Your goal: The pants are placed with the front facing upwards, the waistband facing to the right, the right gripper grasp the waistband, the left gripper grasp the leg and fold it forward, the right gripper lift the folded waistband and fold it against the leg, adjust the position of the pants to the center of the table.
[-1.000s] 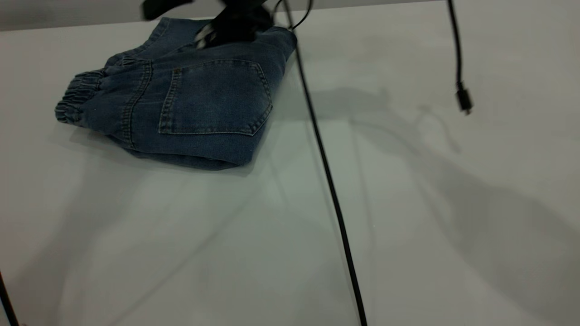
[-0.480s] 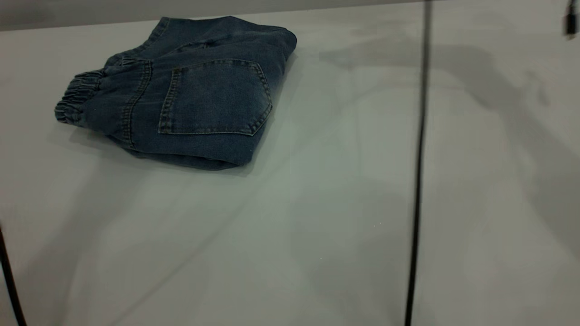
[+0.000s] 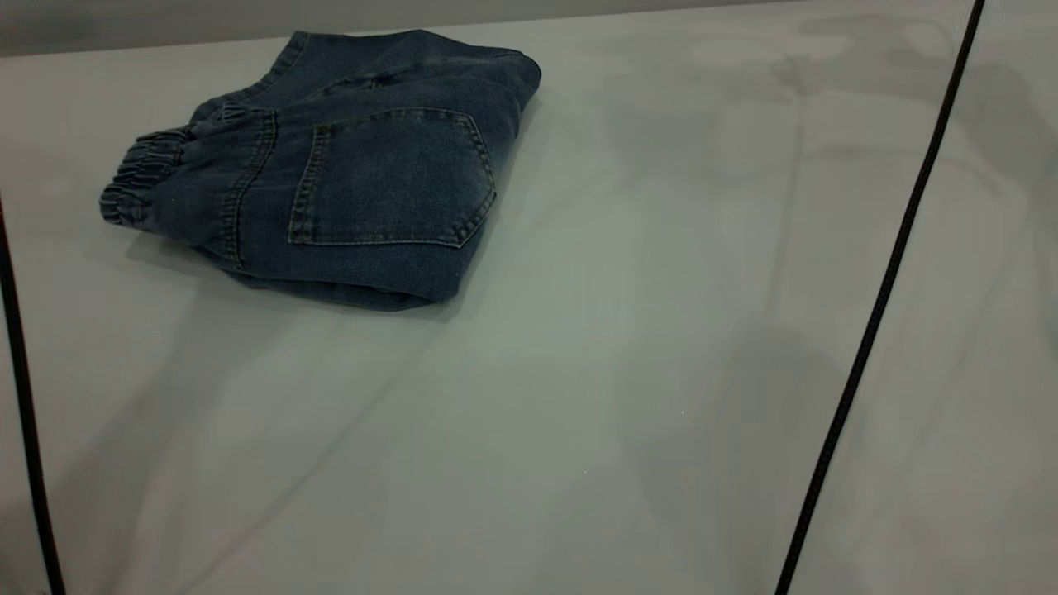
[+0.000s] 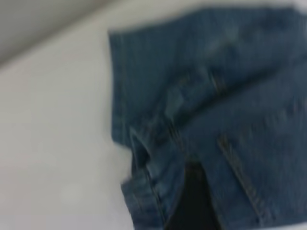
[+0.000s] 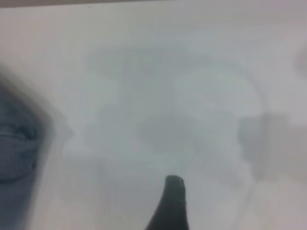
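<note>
The pants (image 3: pixel 364 182) lie folded into a compact bundle at the far left of the table (image 3: pixel 529 397), a patch pocket facing up. The gathered waistband (image 3: pixel 132 178) sticks out at the bundle's left end. No gripper shows in the exterior view. In the left wrist view the left gripper (image 4: pixel 237 191) hovers over the blurred denim of the pants (image 4: pixel 201 96), open, with only one dark finger (image 4: pixel 192 201) showing. In the right wrist view the right gripper (image 5: pixel 216 191) is open over bare table, one finger (image 5: pixel 172 201) visible, the pants (image 5: pixel 17 143) off to one side.
A black cable (image 3: pixel 876 306) hangs slanting across the right side of the exterior view. Another cable (image 3: pixel 25 397) runs down the left edge. The table's far edge lies just behind the pants.
A gripper that was at the pants' far edge one second ago has left the exterior view. The hanging cable has swung from the middle to the right. The pants have stayed put.
</note>
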Robot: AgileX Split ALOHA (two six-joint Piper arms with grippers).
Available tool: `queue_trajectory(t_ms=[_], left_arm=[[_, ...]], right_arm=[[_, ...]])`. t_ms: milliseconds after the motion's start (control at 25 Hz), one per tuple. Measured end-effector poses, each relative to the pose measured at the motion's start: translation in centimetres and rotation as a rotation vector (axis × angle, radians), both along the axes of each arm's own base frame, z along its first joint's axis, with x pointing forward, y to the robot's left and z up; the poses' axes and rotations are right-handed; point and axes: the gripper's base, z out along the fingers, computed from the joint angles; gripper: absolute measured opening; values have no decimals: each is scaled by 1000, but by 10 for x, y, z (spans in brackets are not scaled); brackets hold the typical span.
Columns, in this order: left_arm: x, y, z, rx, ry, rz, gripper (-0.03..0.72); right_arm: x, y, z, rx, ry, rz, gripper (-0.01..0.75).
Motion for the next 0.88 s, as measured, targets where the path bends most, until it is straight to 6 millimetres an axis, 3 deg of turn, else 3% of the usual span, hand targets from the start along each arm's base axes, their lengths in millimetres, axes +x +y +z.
queue_trajectory(t_ms=[600, 880], left_arm=[[-22, 2, -154, -2, 95, -76, 514], [-14, -1, -216, 9, 149, -86, 514]], right_arm=[[0, 3, 0, 0, 2, 7, 593], [-1, 3, -1, 0, 10, 10, 592]])
